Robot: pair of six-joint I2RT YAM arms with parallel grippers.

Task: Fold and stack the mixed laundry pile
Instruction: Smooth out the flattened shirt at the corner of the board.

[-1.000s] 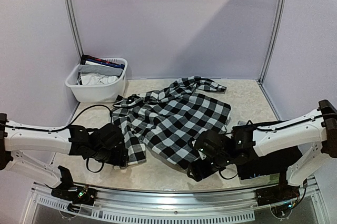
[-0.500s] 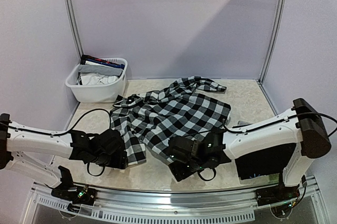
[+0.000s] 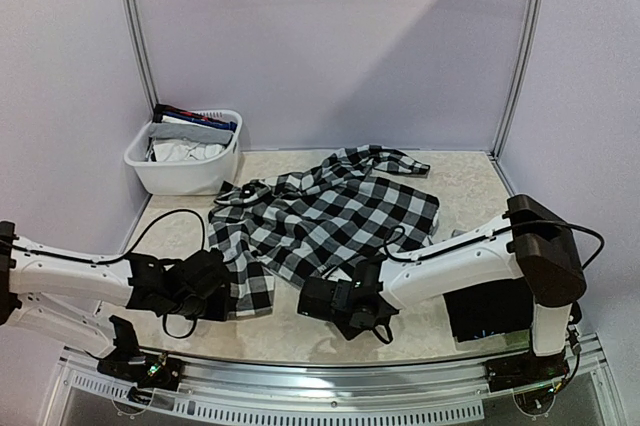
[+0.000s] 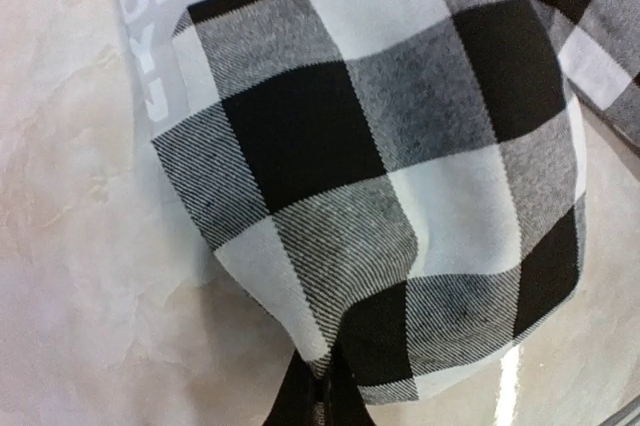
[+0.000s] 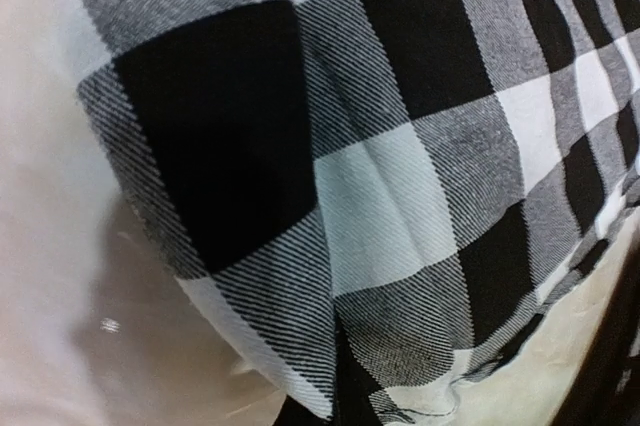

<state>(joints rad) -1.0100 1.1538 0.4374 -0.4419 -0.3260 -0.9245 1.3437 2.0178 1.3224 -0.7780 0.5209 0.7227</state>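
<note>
Nearest you, both arms lie low along the near edge of the table [image 3: 470,186]. Your left gripper [image 3: 230,296] sits toward the near left corner, clamped on the near left corner of the checkered shirt [image 3: 330,211]. In the left wrist view the cloth gathers down to a point between the dark fingers [image 4: 300,401] at the bottom of the picture. A grey strip [image 4: 150,41] with white letters runs along the cloth's upper left edge; you cannot tell what it belongs to.

Your right gripper [image 3: 308,298] reaches across to the middle of the near edge and is pinching the shirt's near hem. Its wrist view shows the same thing: the fabric draws into a fold that ends at the fingers [image 5: 310,411].

The shirt is woven in big black, white and grey squares. It lies spread but rumpled over the middle of the table, with one sleeve trailing toward the far edge and the collar end toward the far left.

In the far left corner stands a white basket [image 3: 190,178], well apart from both grippers. It holds more clothes [image 3: 185,141] — white, grey and something dark with blue on top.
</note>
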